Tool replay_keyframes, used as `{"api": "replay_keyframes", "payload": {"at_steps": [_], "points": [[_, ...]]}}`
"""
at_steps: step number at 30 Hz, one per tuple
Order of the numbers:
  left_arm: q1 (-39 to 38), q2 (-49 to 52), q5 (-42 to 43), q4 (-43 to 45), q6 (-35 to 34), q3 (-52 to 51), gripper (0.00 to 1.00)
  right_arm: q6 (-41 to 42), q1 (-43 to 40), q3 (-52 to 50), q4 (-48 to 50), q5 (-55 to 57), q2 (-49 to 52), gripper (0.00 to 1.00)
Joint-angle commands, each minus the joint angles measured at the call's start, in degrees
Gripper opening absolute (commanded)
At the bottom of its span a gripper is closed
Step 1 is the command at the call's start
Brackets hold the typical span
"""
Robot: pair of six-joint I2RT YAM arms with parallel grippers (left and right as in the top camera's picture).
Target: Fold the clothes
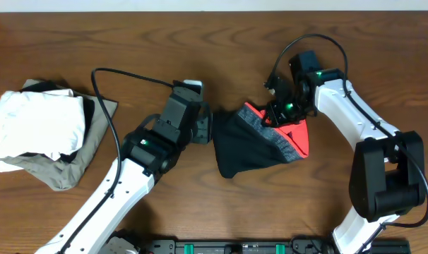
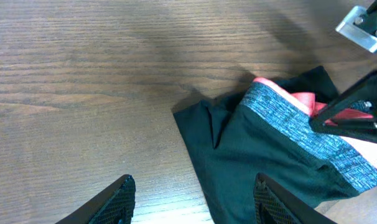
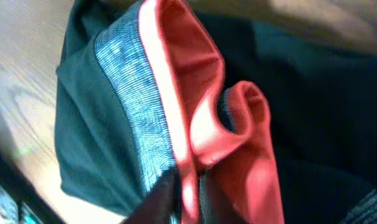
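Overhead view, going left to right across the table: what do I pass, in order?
white folded garment → left claw → black leggings → right arm's black elbow joint

- The table is dark brown wood with its grain running side to side, and it fills nearly everything in sight.
- Just ahead of the left fingers, the bare wood has a soft pale sheen from light overhead, and the fine streaks of grain show plainly.
- Farther out from those fingers, up and to the right, a dim shadow lies across the wood.
- A thin pale strip runs along the table's far edge; I can't tell whether it is wall or floor.
- A black rail with small green parts sits at the near edge.
- Well off to the left of the fingers, a folded white garment rests on an olive-grey garment.
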Motion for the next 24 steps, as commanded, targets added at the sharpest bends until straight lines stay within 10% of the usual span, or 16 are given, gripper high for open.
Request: {"api": "replay_keyframes", "payload": {"at_steps": [1, 24], "points": [[0.22, 0.42, 0.11, -0.26, -0.11, -0.02, 0.61, -0.74, 0.11, 0.07, -0.20, -1.03, -1.27, 0.01], [0.22, 0.42, 0.09, -0.26, -0.09, -0.02, 0.62, 9.51, -11.47, 2.03, -15.17, 13.44, -14.27, 0.07]]}}
